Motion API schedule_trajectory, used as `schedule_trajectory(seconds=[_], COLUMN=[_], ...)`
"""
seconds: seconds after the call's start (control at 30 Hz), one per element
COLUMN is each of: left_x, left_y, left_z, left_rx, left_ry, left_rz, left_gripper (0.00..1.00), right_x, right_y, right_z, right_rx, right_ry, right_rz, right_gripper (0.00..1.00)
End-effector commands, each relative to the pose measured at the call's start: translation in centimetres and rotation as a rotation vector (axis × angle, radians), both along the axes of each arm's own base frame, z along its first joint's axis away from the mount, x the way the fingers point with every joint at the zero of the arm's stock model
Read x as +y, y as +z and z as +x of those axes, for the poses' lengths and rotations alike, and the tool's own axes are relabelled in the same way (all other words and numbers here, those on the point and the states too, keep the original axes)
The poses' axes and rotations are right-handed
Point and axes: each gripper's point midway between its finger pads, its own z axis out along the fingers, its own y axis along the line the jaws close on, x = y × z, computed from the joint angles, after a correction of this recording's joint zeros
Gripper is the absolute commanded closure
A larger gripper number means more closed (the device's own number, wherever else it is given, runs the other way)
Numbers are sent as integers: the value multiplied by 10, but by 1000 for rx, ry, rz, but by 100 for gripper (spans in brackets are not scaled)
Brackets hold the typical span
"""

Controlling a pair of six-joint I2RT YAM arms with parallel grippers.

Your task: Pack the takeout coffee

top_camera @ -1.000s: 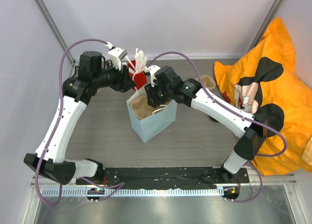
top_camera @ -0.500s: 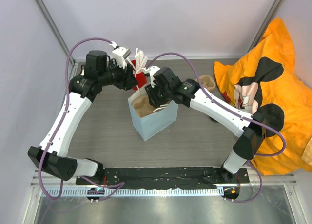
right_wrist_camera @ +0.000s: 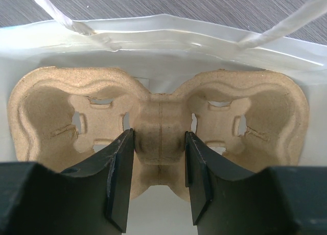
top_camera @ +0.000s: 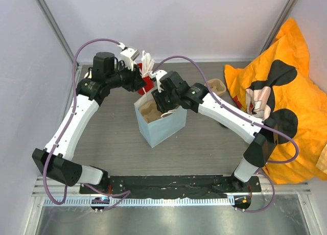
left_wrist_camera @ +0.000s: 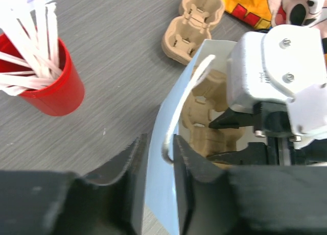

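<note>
**A:** Where is the coffee cup to be found?

**B:** No paper cup is shown in any view, so its place cannot be told. A moulded carrier is seen lowered inside the blue bag. It is taken at its middle post by the right gripper, whose fingers are closed against that post. Both wells are seen empty.

**A:** And the left gripper?

**B:** It is set over the bag's edge. The string handle is between fingers held narrowly apart. The paper is not pinched.

**A:** What is changed from a second ago?

**B:** The left arm is drawn toward the far side, beside the red cup of sticks. The right gripper is shifted slightly inside the bag mouth, and the bag is scarcely moved.

**A:** And for the task?

**B:** The bag is judged to be held open while the carrier is seated. The cup is not yet packed.
</note>
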Motion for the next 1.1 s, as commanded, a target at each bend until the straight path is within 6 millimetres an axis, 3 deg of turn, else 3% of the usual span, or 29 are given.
schedule_trajectory(seconds=[0.0, 0.27, 0.53, 1.07], left_x=[-9, -5, -3, 7], left_y=[16, 16, 14, 6], left_z=[-4, -9, -9, 4], left_rx=[-46, -29, -26, -30], left_ry=[-49, -23, -6, 81], left_rz=[-54, -56, -52, -28], left_gripper=[77, 84, 86, 96], right_x=[6, 7, 9, 11], right_y=[11, 9, 4, -5], right_z=[6, 8, 8, 9], right_rx=[-46, -48, -43, -37], right_ry=[6, 1, 5, 6], right_rz=[10, 4, -5, -23], right_gripper=[80, 80, 80, 80])
